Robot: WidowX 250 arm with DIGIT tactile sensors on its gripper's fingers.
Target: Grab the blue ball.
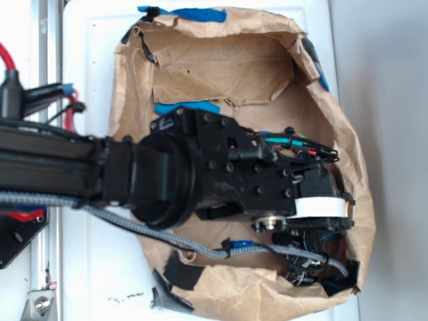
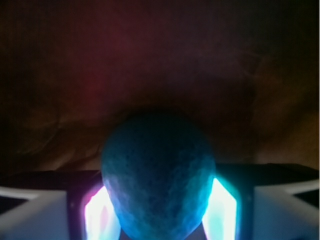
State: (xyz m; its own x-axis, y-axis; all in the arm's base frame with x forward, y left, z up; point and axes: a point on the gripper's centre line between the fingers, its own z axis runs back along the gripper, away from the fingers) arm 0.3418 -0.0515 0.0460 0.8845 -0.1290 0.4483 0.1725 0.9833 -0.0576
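Exterior view, from above: the black robot arm [image 1: 167, 174] reached in from the left over a crumpled brown paper bag [image 1: 221, 67] lying open on the white counter [image 1: 93, 267]. Arm and wrist housing covered most of the bag's interior. A white band [image 1: 322, 208] wrapped the wrist near its far end. A grey braided cable [image 1: 154, 231] ran along the arm's lower side. Blue tape strips [image 1: 190, 13] sat on the bag's top rim, another on the fold inside it. The ball and the fingertips could not be seen from this view; both lay under the wrist, toward the bag's right side.

Wrist view: dark, reddish-brown paper all round. The blue ball [image 2: 157, 180] filled the lower centre of the frame, teal, matte and mottled. It sat between the two glowing pads [image 2: 220, 212] of the gripper [image 2: 160, 220], one on each side, both lit cyan to pink. Pads appeared to press against the ball's flanks with no gap visible, so the gripper read as closed on the ball. Whether the ball rested on the bag floor or was lifted could not be told.
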